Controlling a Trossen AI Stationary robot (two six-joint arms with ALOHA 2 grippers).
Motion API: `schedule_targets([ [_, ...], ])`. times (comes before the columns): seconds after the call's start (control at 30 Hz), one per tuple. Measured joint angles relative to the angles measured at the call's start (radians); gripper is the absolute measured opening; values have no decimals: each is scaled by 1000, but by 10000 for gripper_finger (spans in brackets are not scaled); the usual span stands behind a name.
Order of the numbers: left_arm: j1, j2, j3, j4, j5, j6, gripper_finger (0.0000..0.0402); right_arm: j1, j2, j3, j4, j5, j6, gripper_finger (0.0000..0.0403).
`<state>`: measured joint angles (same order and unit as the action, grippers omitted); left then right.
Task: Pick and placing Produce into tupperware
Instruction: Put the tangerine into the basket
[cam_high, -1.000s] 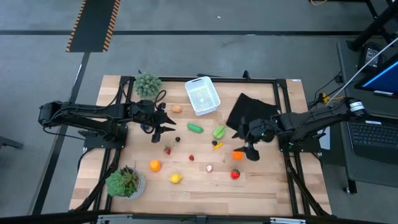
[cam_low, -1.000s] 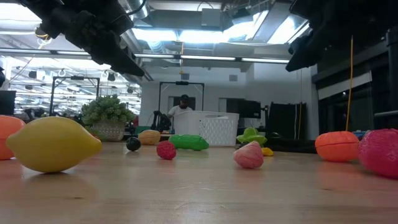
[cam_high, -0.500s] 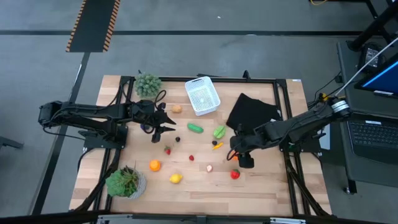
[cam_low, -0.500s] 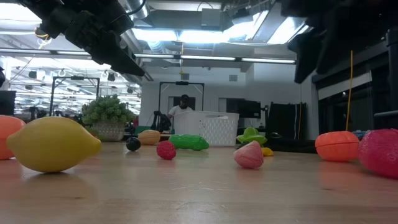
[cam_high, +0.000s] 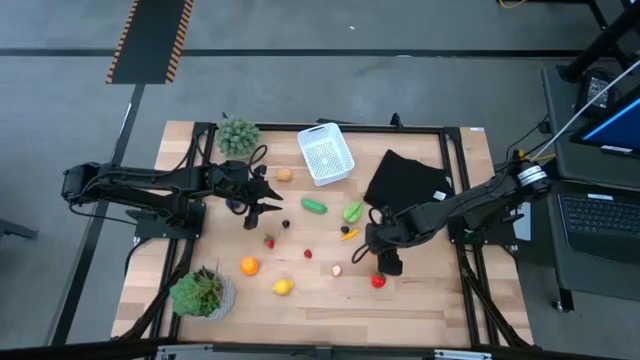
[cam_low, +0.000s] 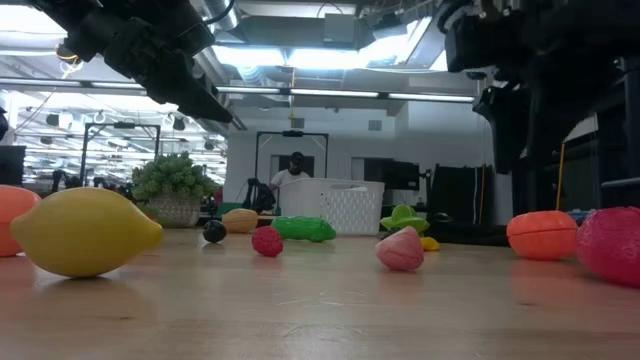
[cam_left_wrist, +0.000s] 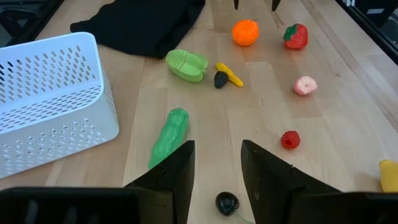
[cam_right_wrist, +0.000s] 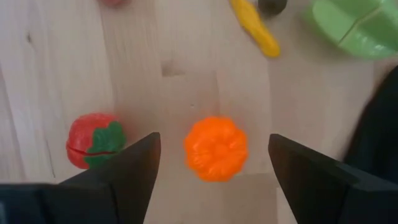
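The right gripper (cam_right_wrist: 214, 155), jaws wide, hangs over the orange toy fruit (cam_right_wrist: 216, 148) to straddle it for pickup, well apart from the white tub (cam_high: 325, 154), while the left gripper (cam_high: 268, 207) waits part-open, empty

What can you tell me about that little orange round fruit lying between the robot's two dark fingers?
The orange fruit is a small toy, round and slightly flattened, with ribbed lobes like a tangerine or tiny pumpkin, and looks like smooth plastic. It sits on the bare wooden table, touching nothing else. The right hand hovers above it with its fingers spread wide on either side, not gripping it. A red strawberry-like toy lies close beside it, and a yellow piece a little farther off.
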<state>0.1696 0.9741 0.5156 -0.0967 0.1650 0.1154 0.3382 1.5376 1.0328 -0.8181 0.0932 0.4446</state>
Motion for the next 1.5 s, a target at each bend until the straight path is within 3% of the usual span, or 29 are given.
schedule_targets([
  [0.17, 0, 0, 0, 0, 0, 0, 124, 0, 30, 0, -5, -44, 31, 300],
  [1.03, 0, 0, 0, -25, 0, 1, 124, 0, 188, -41, 31, -46, 73, 300],
  [1.5, 0, 0, 0, -24, 0, 1, 124, -1, 205, -41, 65, -46, 71, 299],
])
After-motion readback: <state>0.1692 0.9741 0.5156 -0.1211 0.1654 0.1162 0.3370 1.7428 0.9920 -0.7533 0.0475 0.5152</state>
